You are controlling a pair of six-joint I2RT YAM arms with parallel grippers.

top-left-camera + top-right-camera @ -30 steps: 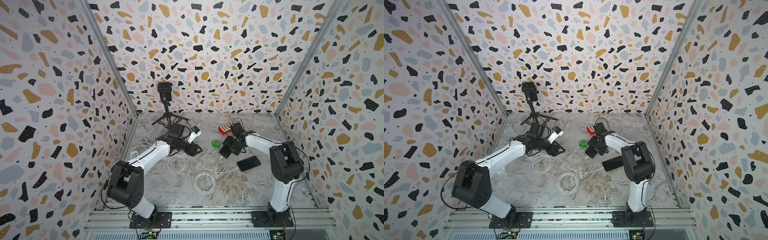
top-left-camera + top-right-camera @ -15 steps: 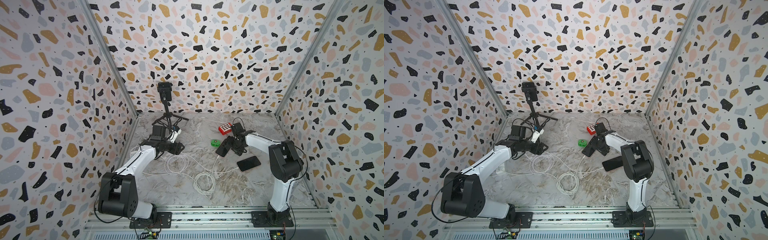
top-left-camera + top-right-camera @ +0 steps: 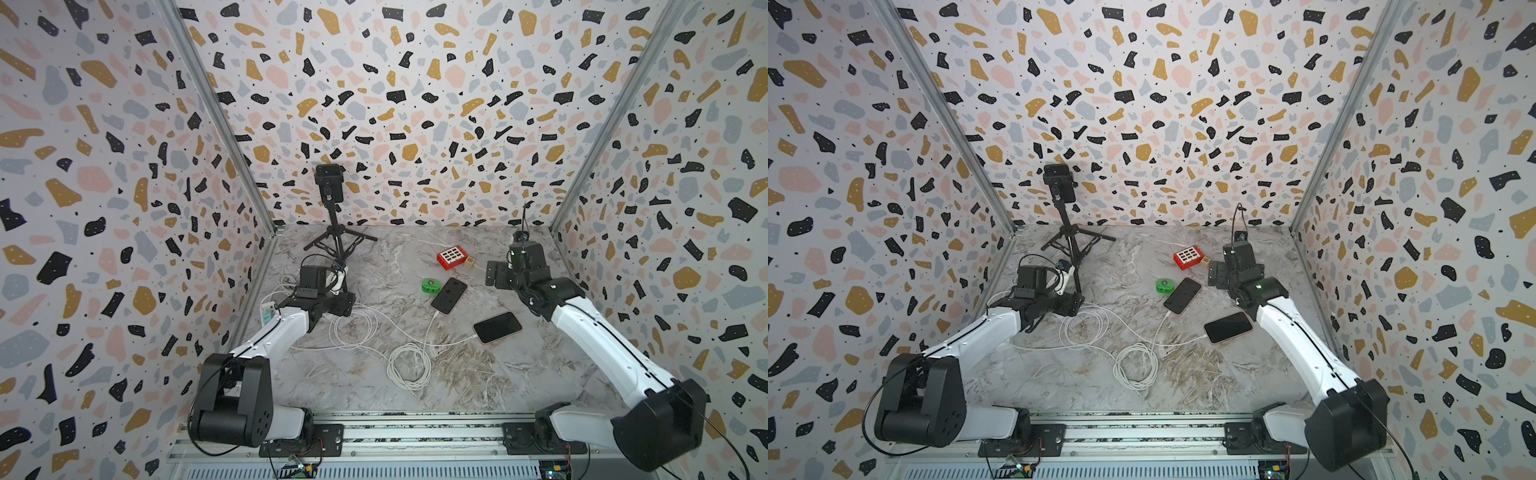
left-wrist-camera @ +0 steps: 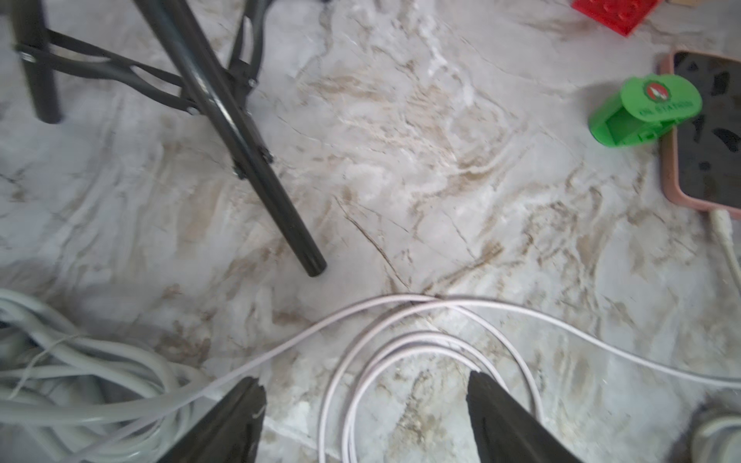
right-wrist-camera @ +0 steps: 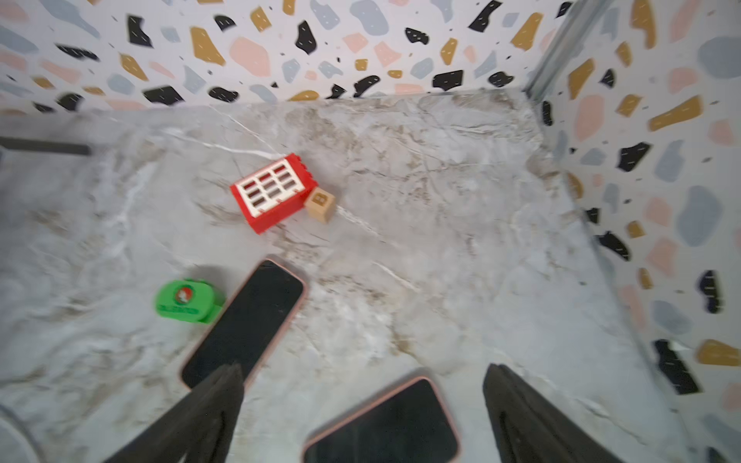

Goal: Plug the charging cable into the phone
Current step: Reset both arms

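Observation:
Two dark phones in pink cases lie on the marble table. The far phone (image 3: 449, 296) (image 5: 244, 324) has a white charging cable (image 3: 409, 365) running into its near end, and the plug (image 4: 721, 224) shows seated in the case edge. The near phone (image 3: 497, 327) (image 5: 385, 425) has a white cable at its left end. My left gripper (image 3: 347, 302) (image 4: 365, 381) is open and empty over cable loops (image 4: 421, 336). My right gripper (image 3: 493, 274) (image 5: 363, 373) is open and empty, raised beyond the phones.
A black tripod (image 3: 337, 245) carrying a camera stands at the back left, one leg (image 4: 256, 160) close to my left gripper. A red block (image 3: 452, 258) and a wooden cube (image 3: 469, 262) sit behind the phones, and a green clip (image 3: 431, 285) just left of the far phone. A white adapter (image 3: 268, 313) and grey cords (image 4: 88, 385) lie by the left wall.
My left gripper drew back to the left, away from the phones. My right gripper lifted off the far phone and moved to the back right. Both grippers opened wider.

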